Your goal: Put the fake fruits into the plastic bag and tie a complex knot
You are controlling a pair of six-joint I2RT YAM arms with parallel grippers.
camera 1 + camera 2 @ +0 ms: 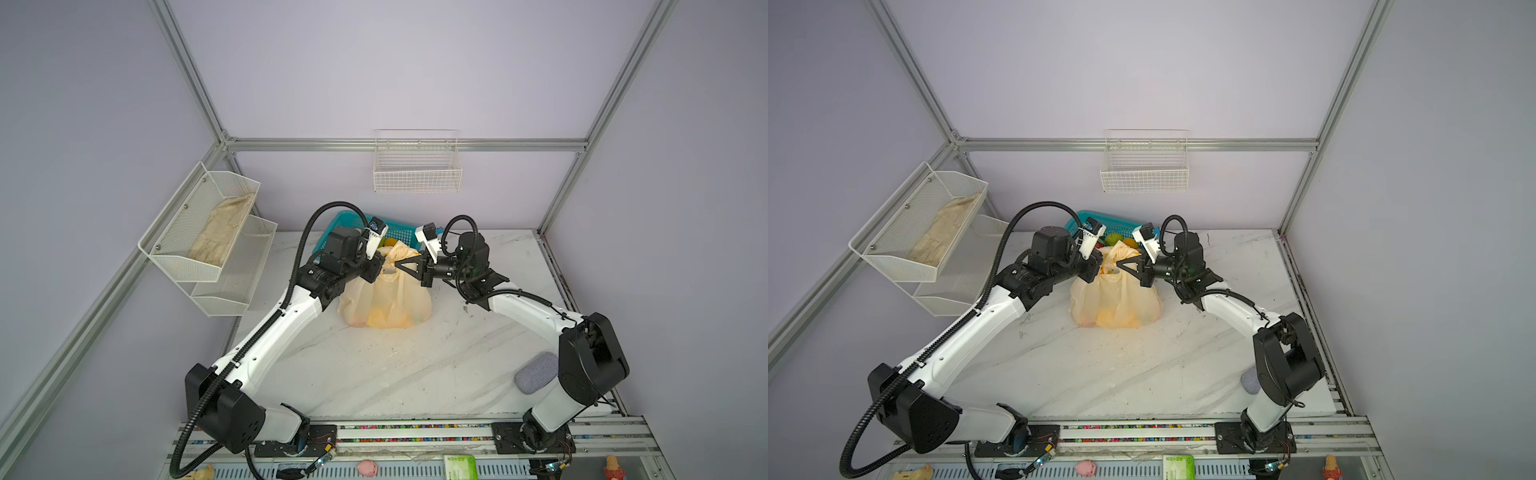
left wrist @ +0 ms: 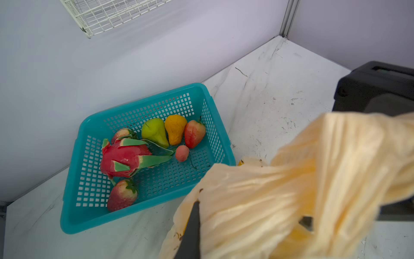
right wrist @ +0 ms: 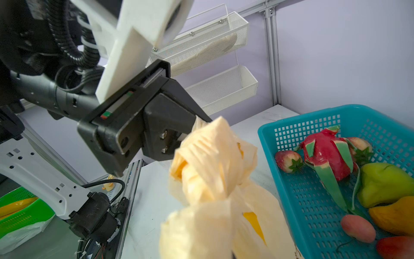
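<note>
bag [image 1: 384,299] of thin peach-cream plastic sits in the middle of the table in both top views. it is puffed out at the bottom, and yellow and orange fake fruits [image 1: 382,319] show through its skin as soft blobs. its two handle strips stand up and twist into a crinkly knot [image 3: 208,170]. left claw [image 3: 200,120] is clenched on one strip from the left. right claw [image 1: 397,264] is pinched tight on the bag's top from the right.

just behind the bag stands a teal basket [image 2: 100,220] with more fruit in it: a red dragon fruit [image 2: 125,157], a green pear [image 2: 154,132], an orange pear [image 2: 175,129], strawberries [image 2: 195,133] and a small pink ball [image 2: 182,153].

the table [image 1: 374,374] is white marble with grey streaks and scuffs. a grey pad [image 1: 534,372] lies by its near right edge. far off, pale purple walls [image 1: 374,83] carry a white mesh shelf [image 1: 183,266] with a beige cloth [image 1: 222,230] in it, and a white wire basket [image 1: 417,174].
</note>
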